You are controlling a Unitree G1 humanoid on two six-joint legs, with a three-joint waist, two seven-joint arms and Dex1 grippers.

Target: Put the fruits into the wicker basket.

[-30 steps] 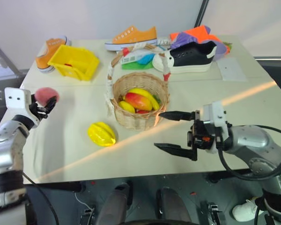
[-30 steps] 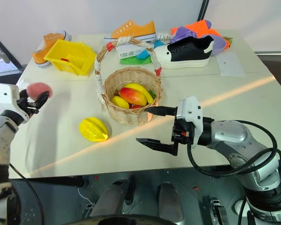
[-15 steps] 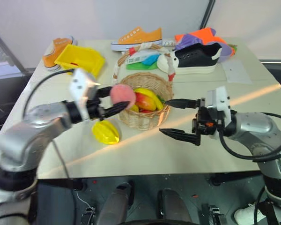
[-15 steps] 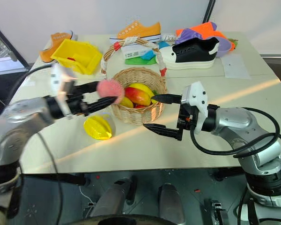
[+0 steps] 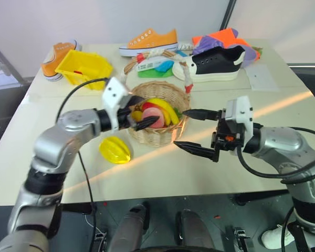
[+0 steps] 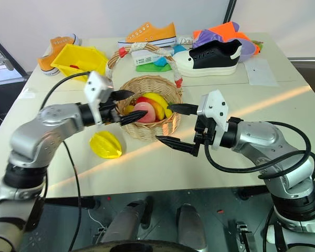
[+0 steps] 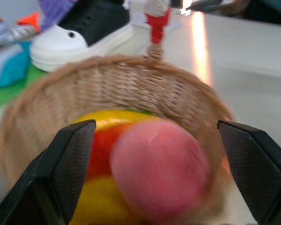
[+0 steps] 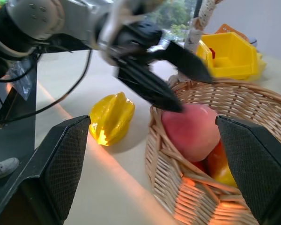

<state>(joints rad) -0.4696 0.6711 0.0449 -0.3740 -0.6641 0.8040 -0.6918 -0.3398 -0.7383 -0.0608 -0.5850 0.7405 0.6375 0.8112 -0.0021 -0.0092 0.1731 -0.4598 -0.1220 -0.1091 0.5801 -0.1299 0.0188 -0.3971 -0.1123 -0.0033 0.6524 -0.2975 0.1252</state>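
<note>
The wicker basket stands mid-table, its wrapped handle arching over the back. The pink peach rests inside it on other fruit, also visible as the peach in the right wrist view. My left gripper hovers over the basket's left rim, open, its fingers spread close to the peach. The yellow star fruit lies on the table just left of and in front of the basket. My right gripper is open beside the basket's right side, holding nothing.
A yellow plastic bin and an orange shoe sit at the back left. Another orange shoe, a black-and-white shoe and bright cloths lie behind the basket. A sheet of paper lies at the right.
My left arm swung from the table's left side to over the basket with the peach, then opened; the peach now lies in the basket. The right gripper stayed put.
</note>
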